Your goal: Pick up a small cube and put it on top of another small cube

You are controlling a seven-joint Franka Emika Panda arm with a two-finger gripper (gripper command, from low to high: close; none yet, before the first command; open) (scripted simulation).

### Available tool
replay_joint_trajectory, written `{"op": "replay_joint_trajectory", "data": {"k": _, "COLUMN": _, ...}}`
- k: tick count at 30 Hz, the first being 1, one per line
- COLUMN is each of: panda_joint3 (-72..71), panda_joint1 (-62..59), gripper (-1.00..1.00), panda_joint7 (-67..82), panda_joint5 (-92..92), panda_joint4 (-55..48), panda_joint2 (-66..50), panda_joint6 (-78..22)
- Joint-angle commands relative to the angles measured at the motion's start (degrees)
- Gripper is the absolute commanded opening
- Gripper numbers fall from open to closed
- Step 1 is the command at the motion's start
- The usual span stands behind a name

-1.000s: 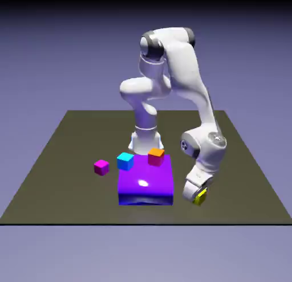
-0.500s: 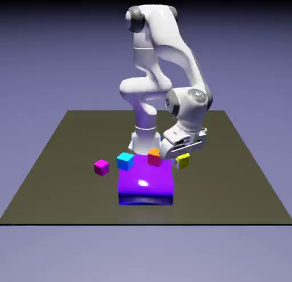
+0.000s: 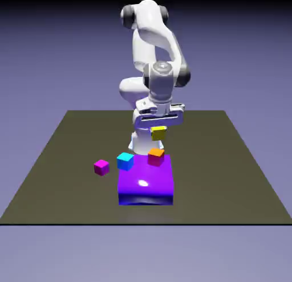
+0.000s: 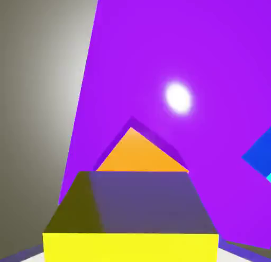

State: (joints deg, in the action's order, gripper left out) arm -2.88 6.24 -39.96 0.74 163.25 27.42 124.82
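One big purple block (image 3: 145,175) is lying nearest me; I'm treating its middle as the clock's centre, with twelve pointing toward the robot's base (image 3: 138,144). The magenta cube (image 3: 101,167) is sitting off at ten o'clock and the cyan cube (image 3: 125,161) at eleven, while the orange cube (image 3: 155,157) is resting on the block's far part, near one. Farther back, above the orange cube toward half past twelve, the yellow cube (image 3: 158,134) is hanging in the air. The claw (image 3: 159,129) is closing its fingers around it, parted only by its width.

The yellow cube is looking light and stiff, unlikely to be squashing or breaking, though its smooth faces may be slipping if gripped crookedly. Two opposite flat sides, squarely pinched near their middles, are offering the best hold. The orange cube's corner is pointing outward, so some turning may be needed before lowering.
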Motion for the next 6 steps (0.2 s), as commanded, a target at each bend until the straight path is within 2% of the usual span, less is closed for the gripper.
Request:
{"op": "replay_joint_trajectory", "data": {"k": 1, "panda_joint3": 0.0, "panda_joint1": 0.0, "gripper": -1.0, "panda_joint7": -0.2, "panda_joint5": -0.2, "panda_joint4": 1.1, "panda_joint2": -1.4, "panda_joint6": 2.5}}
{"op": "replay_joint_trajectory", "data": {"k": 3, "panda_joint3": -0.1, "panda_joint1": -0.1, "gripper": -1.0, "panda_joint7": -0.2, "panda_joint5": -0.3, "panda_joint4": 2.8, "panda_joint2": -3.5, "panda_joint6": 6.3}}
{"op": "replay_joint_trajectory", "data": {"k": 4, "panda_joint3": -0.1, "panda_joint1": -0.1, "gripper": 1.0, "panda_joint7": -0.2, "panda_joint5": -0.3, "panda_joint4": 2.8, "panda_joint2": -3.5, "panda_joint6": 6.3}}
{"op": "replay_joint_trajectory", "data": {"k": 6, "panda_joint3": -0.1, "panda_joint1": 0.0, "gripper": 1.0, "panda_joint7": -0.2, "panda_joint5": -0.3, "panda_joint4": 1.7, "panda_joint2": -2.1, "panda_joint6": 3.8}}
